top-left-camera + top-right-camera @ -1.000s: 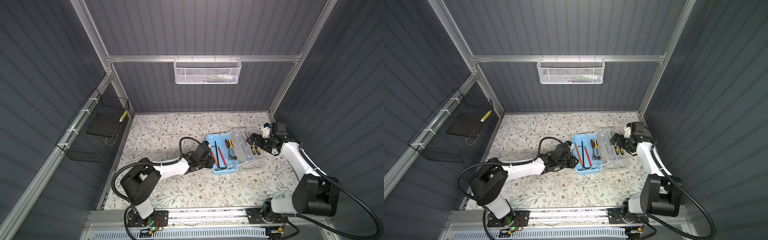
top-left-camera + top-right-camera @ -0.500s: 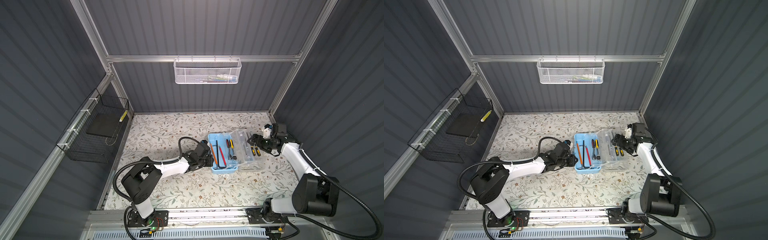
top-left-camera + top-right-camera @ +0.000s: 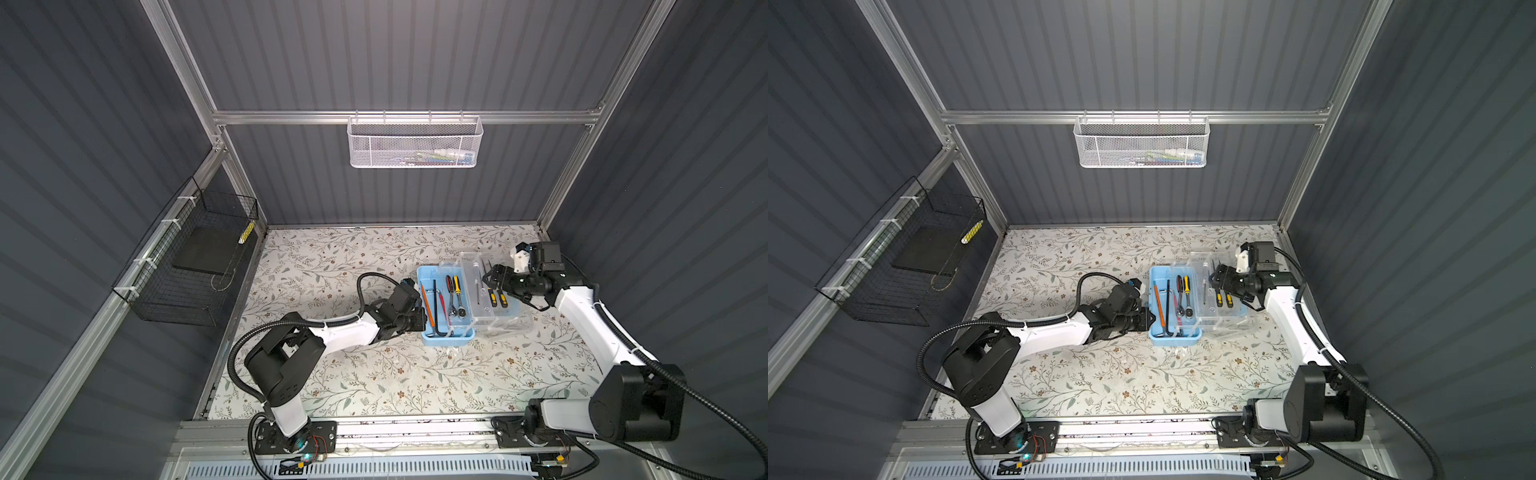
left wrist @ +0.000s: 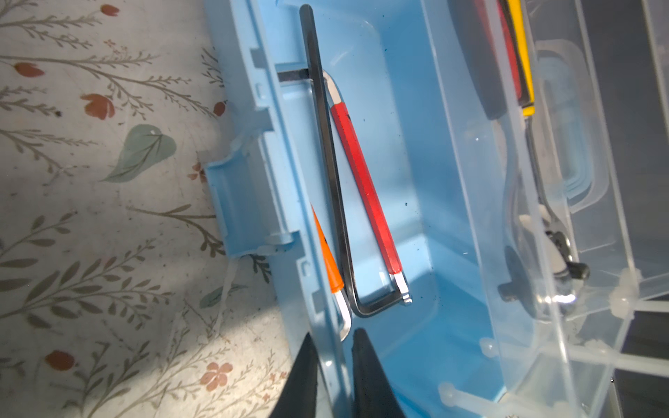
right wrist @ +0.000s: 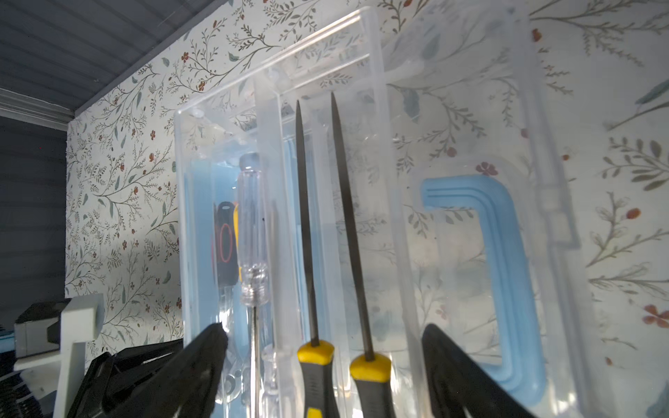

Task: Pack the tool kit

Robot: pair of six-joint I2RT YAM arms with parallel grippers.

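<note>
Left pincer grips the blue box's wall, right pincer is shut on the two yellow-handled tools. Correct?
One thing is off: the right pincer holds the clear tray, not the tools. In the right wrist view its fingers stand wide apart on either side of the two yellow-handled tools. The left pincer does grip the wall of the blue box.

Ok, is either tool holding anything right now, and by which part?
The left tool pinches the light blue box by the rim of its latch-side wall. The right tool holds the clear tray: its jaws stand wide across it, with two yellow-handled files between them.
</note>
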